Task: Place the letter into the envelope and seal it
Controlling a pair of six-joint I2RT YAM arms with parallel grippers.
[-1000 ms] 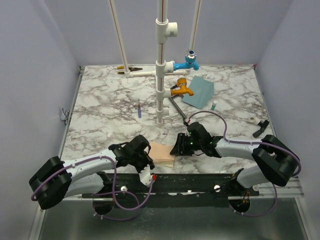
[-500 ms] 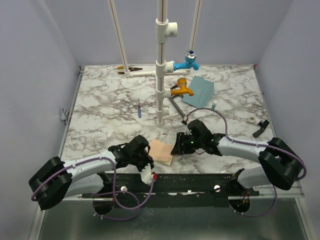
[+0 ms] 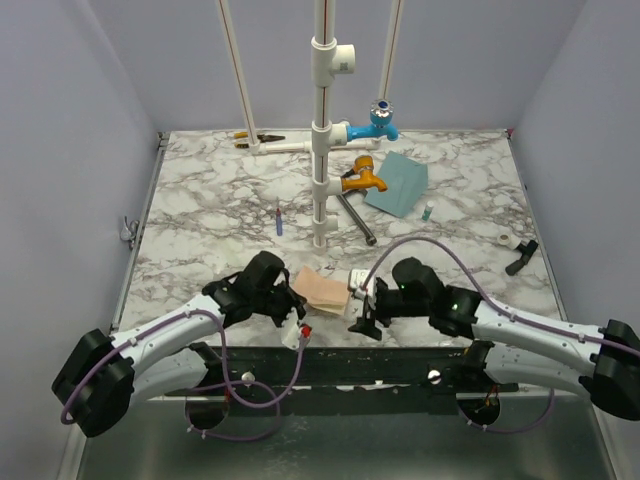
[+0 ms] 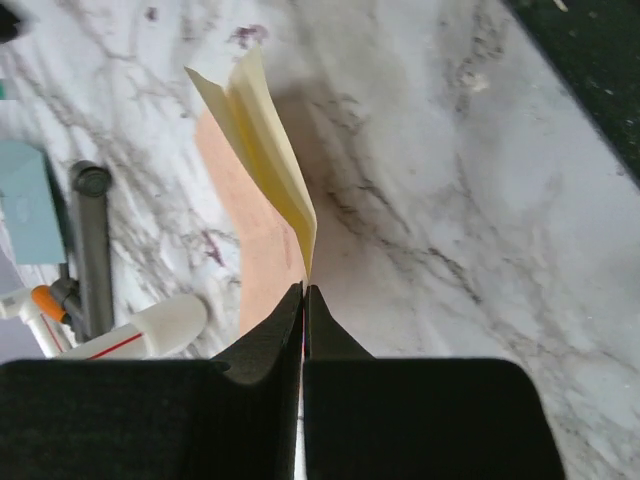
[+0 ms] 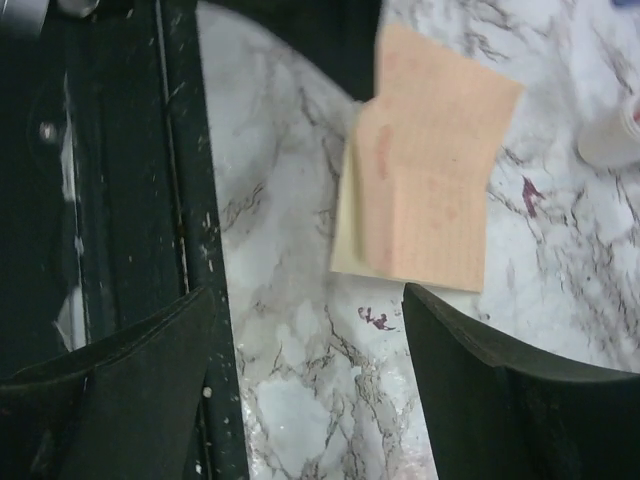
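You've got the letter (image 3: 322,290) folded, held up off the table near its near edge between both grippers. Its long axis runs roughly left-right, slightly skewed. It's well apart from the envelope (image 3: 397,183), which lies far side by the pipe stand (image 3: 320,150). Left gripper (image 4: 303,295): fingers closed, pinching one letter corner. The leaves fan away from it, tan leaf on top, yellow showing beneath. Right gripper (image 5: 308,295): fingers spread wide, nothing held, just right of the letter, with its free edge towards them.

No legible text or markings
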